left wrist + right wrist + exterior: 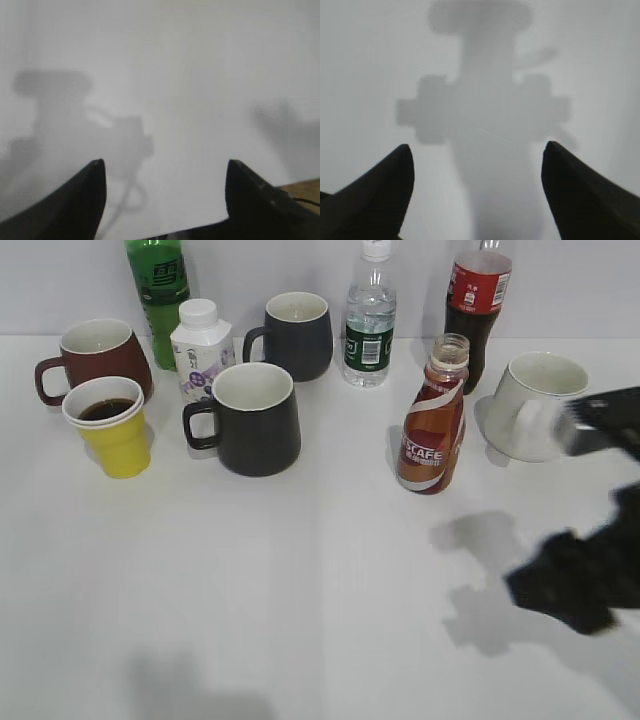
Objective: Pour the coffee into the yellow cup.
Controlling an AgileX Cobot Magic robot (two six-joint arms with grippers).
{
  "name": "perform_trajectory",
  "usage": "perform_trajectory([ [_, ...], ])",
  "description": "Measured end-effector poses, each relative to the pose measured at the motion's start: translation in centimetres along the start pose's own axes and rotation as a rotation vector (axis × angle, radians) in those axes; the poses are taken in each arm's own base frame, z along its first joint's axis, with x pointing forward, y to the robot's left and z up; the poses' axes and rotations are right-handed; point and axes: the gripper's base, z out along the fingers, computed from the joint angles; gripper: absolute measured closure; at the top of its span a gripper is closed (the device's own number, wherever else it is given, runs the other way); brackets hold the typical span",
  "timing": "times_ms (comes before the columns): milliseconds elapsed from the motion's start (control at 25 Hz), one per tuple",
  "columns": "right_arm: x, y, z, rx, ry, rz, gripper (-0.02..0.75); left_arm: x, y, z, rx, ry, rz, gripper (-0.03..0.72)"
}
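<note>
The small brown-red coffee bottle (433, 420) stands upright and uncapped on the white table, right of centre. The yellow cup (112, 427) stands at the left and holds dark brown liquid. My right gripper (575, 585) is a blurred dark shape at the right edge of the exterior view, below and right of the bottle; its wrist view shows its jaws (477, 170) open over bare table and its own shadow. My left gripper (165, 180) is open and empty over bare table; it does not show in the exterior view.
A maroon mug (95, 358), a black mug (250, 418), a dark mug (295, 333) and a white mug (532, 405) stand around. A green bottle (160, 295), a white milk bottle (201, 348), a water bottle (370, 320) and a cola bottle (476, 305) line the back.
</note>
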Motion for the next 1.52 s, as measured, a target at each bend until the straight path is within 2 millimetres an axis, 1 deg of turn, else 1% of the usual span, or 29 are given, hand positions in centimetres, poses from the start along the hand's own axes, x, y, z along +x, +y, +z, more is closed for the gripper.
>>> perform_trajectory([
  [160, 1.8, -0.6, -3.7, 0.076, 0.06, 0.051, 0.145, 1.7, 0.0, -1.6, 0.077, -0.096, 0.05, 0.123],
  [280, 3.6, -1.7, -7.0, 0.19, 0.056, 0.033, 0.145, 3.4, 0.6, -1.4, 0.063, -0.133, 0.088, 0.123],
  [360, 4.8, -2.1, -9.2, 0.226, 0.009, 0.036, 0.145, 4.5, 1.0, -0.8, 0.044, -0.137, 0.106, 0.123],
  [480, 6.4, -2.3, -11.9, 0.227, -0.1, 0.049, 0.145, 5.4, 1.2, -1.0, 0.041, -0.171, 0.144, 0.123],
  [560, 7.5, -2.3, -13.4, 0.217, -0.195, 0.055, 0.145, 5.4, 1.2, -1.2, 0.047, -0.218, 0.171, 0.123],
  [720, 9.5, -2.5, -15.7, 0.195, -0.364, 0.064, 0.146, 4.9, 1.0, -0.4, 0.058, -0.288, 0.191, 0.123],
  [840, 10.5, -2.7, -16.4, 0.199, -0.433, 0.059, 0.146, 4.9, 1.0, -0.1, 0.058, -0.293, 0.194, 0.123],
  [960, 11.3, -2.9, -15.4, 0.214, -0.41, 0.038, 0.146, 4.9, 1.0, -0.1, 0.056, -0.296, 0.198, 0.124],
  [1520, 11.4, -2.8, -15.2, 0.204, -0.397, 0.02, 0.147, 4.8, 1.2, -0.1, 0.03, -0.302, 0.208, 0.143],
])
